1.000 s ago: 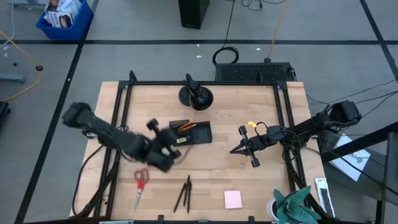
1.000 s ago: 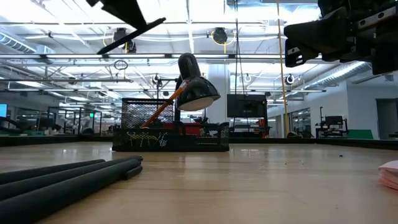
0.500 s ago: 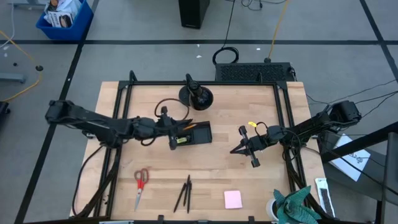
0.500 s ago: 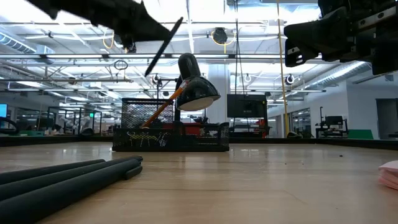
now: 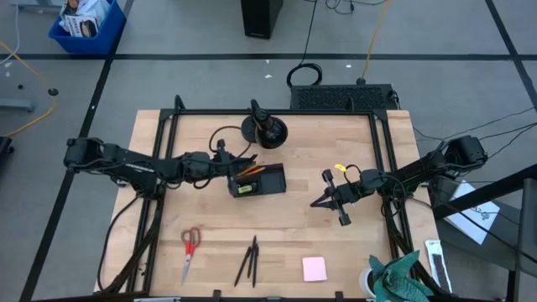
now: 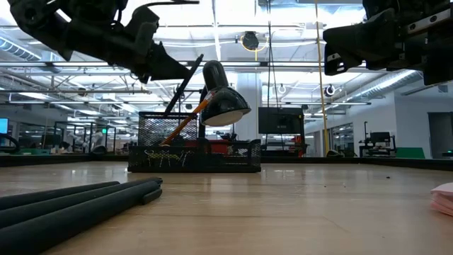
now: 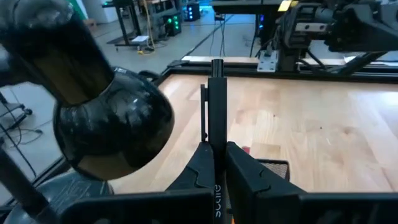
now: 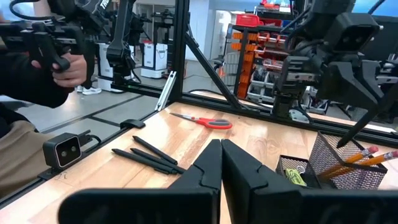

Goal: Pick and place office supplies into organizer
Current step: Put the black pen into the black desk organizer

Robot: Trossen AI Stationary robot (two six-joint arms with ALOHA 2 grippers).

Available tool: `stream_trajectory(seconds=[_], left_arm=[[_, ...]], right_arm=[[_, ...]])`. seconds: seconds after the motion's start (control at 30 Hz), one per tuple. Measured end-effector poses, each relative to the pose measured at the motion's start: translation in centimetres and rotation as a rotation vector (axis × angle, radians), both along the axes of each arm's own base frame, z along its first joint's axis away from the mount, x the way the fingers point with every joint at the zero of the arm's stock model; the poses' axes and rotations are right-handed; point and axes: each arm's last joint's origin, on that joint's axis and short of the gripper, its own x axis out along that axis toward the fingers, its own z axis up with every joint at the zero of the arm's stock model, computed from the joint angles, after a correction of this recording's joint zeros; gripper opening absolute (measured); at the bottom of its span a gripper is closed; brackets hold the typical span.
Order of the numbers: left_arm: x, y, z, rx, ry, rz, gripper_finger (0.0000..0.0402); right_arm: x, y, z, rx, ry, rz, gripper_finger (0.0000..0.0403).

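Note:
The organizer (image 5: 256, 179), a black mesh tray with a cup, sits mid-table and holds two orange pencils (image 6: 185, 120). My left gripper (image 5: 231, 161) is at its left end, shut on a black pen (image 6: 185, 81) that slants over the cup (image 8: 348, 165). Near the front edge lie red-handled scissors (image 5: 190, 245), black pens (image 5: 249, 260) and a pink sticky-note pad (image 5: 315, 268). My right gripper (image 5: 317, 202) hovers shut to the right of the organizer, touching nothing. My left gripper pinches the pen's barrel (image 7: 216, 140) between its two fingers, below the clip end (image 7: 216, 68). The fingers come almost level from the table's left. The pen slants steeply, clip end up, clear of the table, with its lower end (image 8: 343, 142) at the cup's rim.
A black lamp on a round base (image 5: 264, 128) stands just beyond the organizer, its head (image 6: 225, 99) close to the pen. Black frame rails (image 5: 164, 151) run along the table's sides. A blue bin (image 5: 84, 25) sits on the floor, and a person (image 8: 37, 68) is beyond the table.
My left gripper has swung from the near left toward the organizer and sunk, still shut on the pen. It has turned, so the pen has tipped from a low slant to a steep one. The pen's lower end has come down to the cup's rim.

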Motion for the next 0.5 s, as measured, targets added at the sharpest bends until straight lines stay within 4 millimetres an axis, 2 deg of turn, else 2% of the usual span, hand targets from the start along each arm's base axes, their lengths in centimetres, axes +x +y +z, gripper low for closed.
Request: stream_trajectory(seconds=[0.2, 0.4, 0.5], left_arm=[[0.4, 0.1, -1.0, -0.023, 0.039, -0.031, 0.0022], [1.4, 0.2, -3.0, -0.029, 0.095, -0.033, 0.0012], [1.7, 0.2, -3.4, -0.027, 0.093, -0.035, 0.0011]], right_arm=[[0.0, 0.0, 0.0, -0.002, -0.001, -0.001, 0.0], [0.0, 0.0, 0.0, -0.002, -0.001, -0.004, 0.0], [0.0, 0.0, 0.0, -0.003, 0.002, -0.004, 0.0]])
